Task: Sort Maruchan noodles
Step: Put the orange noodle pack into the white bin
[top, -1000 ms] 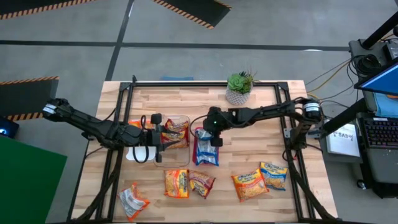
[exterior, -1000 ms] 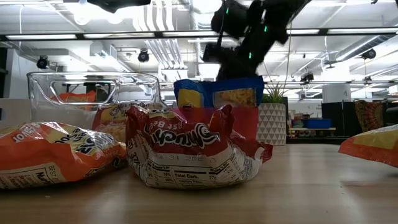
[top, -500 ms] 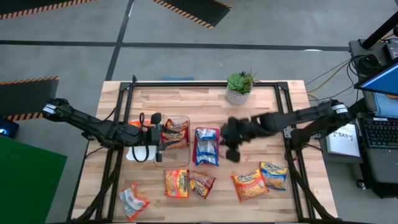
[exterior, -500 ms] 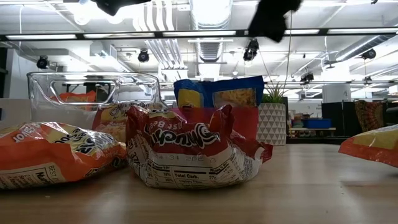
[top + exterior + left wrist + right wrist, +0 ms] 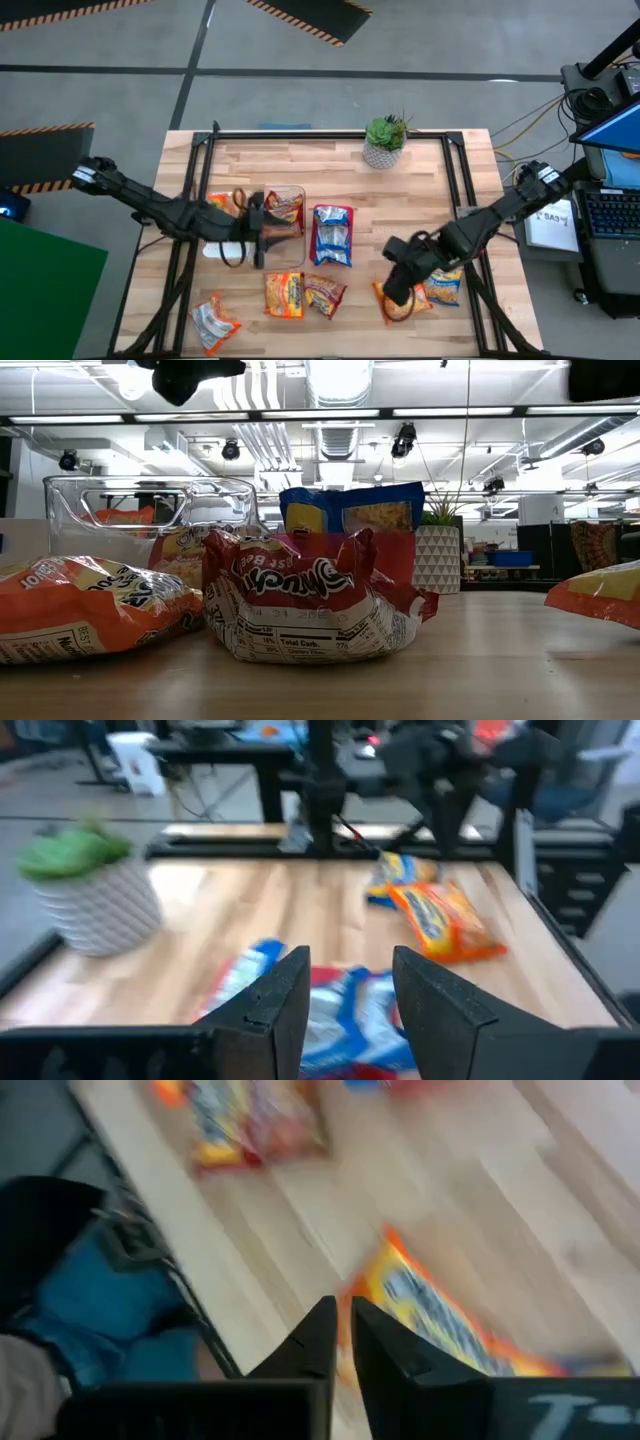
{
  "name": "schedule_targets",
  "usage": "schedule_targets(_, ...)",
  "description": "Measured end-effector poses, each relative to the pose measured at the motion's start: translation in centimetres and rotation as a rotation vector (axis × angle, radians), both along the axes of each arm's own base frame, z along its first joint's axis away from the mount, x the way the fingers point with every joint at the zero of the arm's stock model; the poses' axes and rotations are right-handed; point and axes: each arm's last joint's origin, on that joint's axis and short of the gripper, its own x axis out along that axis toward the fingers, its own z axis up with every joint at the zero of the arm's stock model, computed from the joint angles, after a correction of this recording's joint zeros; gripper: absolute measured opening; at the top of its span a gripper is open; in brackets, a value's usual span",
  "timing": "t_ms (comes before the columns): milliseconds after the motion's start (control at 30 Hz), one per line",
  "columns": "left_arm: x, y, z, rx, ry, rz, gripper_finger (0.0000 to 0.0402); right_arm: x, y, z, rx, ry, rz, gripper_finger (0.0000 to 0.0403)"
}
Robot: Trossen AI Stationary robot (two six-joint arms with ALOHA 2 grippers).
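Note:
Maruchan noodle packets lie about the wooden table. A blue one [image 5: 332, 235] lies in the middle, and two [image 5: 285, 295] [image 5: 323, 294] lie near the front. One [image 5: 214, 322] is at the front left. An orange one [image 5: 410, 303] and a blue-accented one [image 5: 441, 284] are at the front right. A clear tray [image 5: 297, 190] holds more packets [image 5: 283, 212]. My left gripper [image 5: 262, 228] hangs open and empty at the clear tray's left side. My right gripper [image 5: 397, 288] hovers above the orange packet [image 5: 430, 1315], its fingers all but together.
A potted plant [image 5: 385, 140] stands at the far edge, right of the middle. A white tray [image 5: 213, 249] lies under my left arm. Black frame rails run along the table's left and right sides [image 5: 462, 200]. Bare wood lies between the plant and the packets.
My right gripper has swung from the blue packet in the middle toward the table's near right and turned about its wrist. It now hangs over the orange packet. The blue packet has stayed where it was. My left gripper has rolled a little in place.

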Motion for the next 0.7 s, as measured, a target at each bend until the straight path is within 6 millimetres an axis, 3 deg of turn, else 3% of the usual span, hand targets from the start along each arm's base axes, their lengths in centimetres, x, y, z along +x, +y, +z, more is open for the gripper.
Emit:
schedule_targets(300,0.9,-3.8,-0.6,0.028,-0.067,-0.132,0.0127,-4.1,2.2,-2.7,-0.023,0.260,-0.087,0.0158)
schedule_targets(467,1.0,-4.2,-0.1,0.032,-0.083,-0.143,0.0127,-5.8,2.7,-5.5,-0.046,0.325,-0.146,0.0228)
schedule_targets(700,1.0,-4.2,-0.1,0.036,-0.086,-0.142,0.0127,-6.4,1.9,-9.0,-0.118,0.273,-0.159,0.0299)
